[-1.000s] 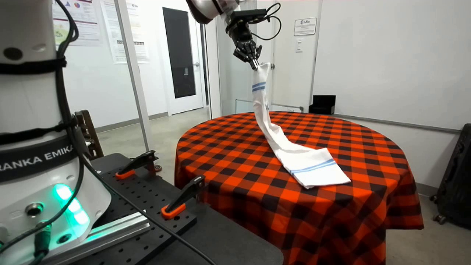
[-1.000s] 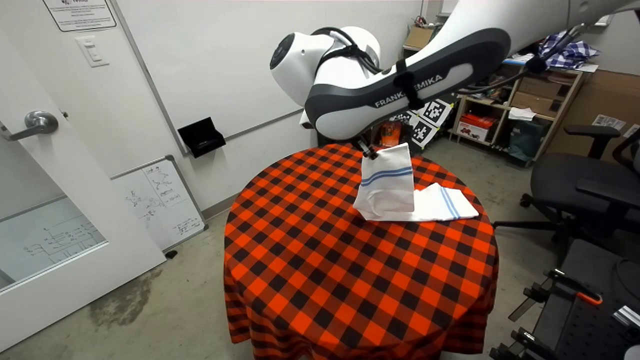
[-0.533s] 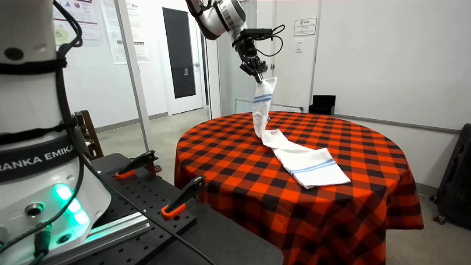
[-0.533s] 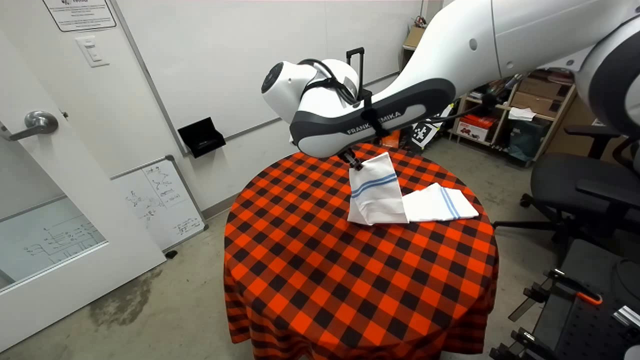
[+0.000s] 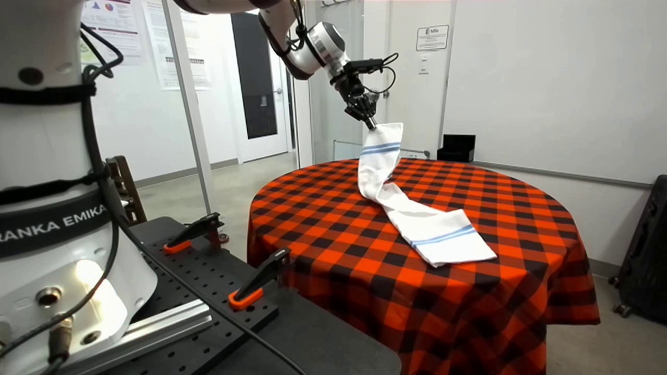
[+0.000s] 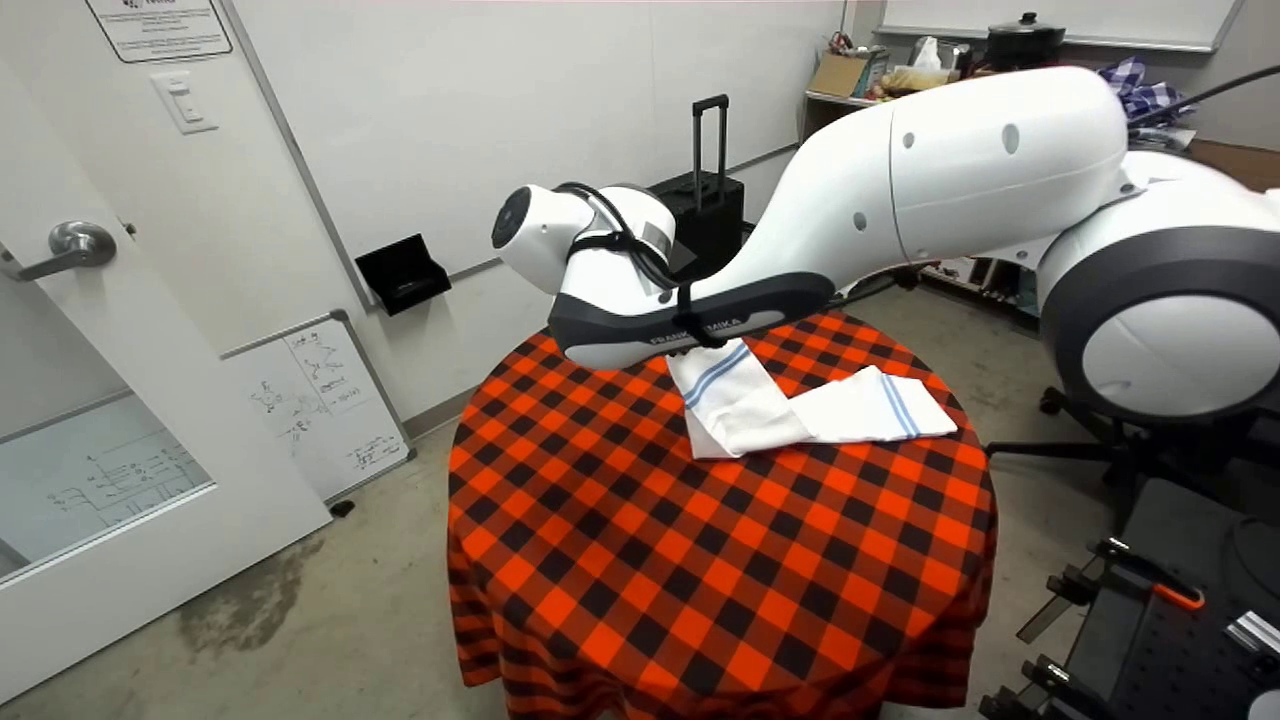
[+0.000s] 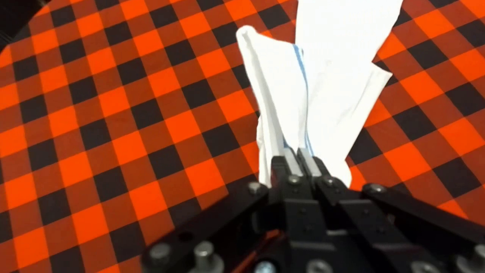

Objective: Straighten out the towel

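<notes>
The white towel with blue stripes lies partly on the checked tablecloth in both exterior views. One striped end lies flat near the table edge. The other striped end is lifted, and the middle sags onto the table in a bend with creases. My gripper is shut on the lifted end, well above the table. In an exterior view the arm hides the gripper. In the wrist view the closed fingertips pinch the towel, which hangs in folds beneath them.
The round table has a red-and-black checked tablecloth that hangs over its edge. A dark robot stand with orange-tipped clamps is beside the table. A whiteboard wall, a black wall holder and a black suitcase are behind.
My gripper has come down with the towel's end, shifting left in one of the exterior views. More of the towel's middle rests bunched on the table. The base light changed from green to white.
</notes>
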